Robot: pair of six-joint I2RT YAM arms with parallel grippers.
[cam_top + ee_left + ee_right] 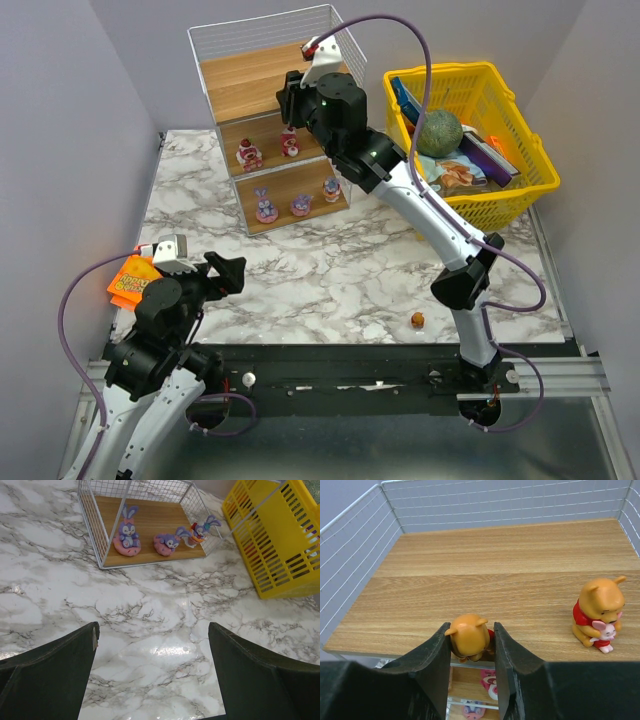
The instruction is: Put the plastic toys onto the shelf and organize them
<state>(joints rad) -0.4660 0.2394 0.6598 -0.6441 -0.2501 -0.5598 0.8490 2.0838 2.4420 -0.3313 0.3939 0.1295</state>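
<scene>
Marble-patterned table (330,270) fills the workspace between pale walls (60,100); at its far side we see the shelf (240,80), a white wire rack with three wooden boards, and just to its right a yellow basket (500,205) holding a green ball (438,130); the right gripper (290,108) reaches over the shelf's top board, and from its wrist view we see its fingers (432,665) clamped on either side of an orange-yellow bear (468,639) at the near edge of that board; whether the bear's feet touch the wood we cannot tell; a second bear (599,614), hugging a small pink figure, stands upright on the same board, to the right in that view and apart from the held one. Two red-pink toys (249,155) sit on the middle board; three purple rabbit toys (127,532) sit in a row on the bottom board; one small orange toy (417,320) lies alone on the table near the right arm's base. The left gripper (152,630) hovers over bare marble at the near left, its fingers wide apart with nothing between them; an orange packet (128,282) lies just beside it at the table's left edge.
</scene>
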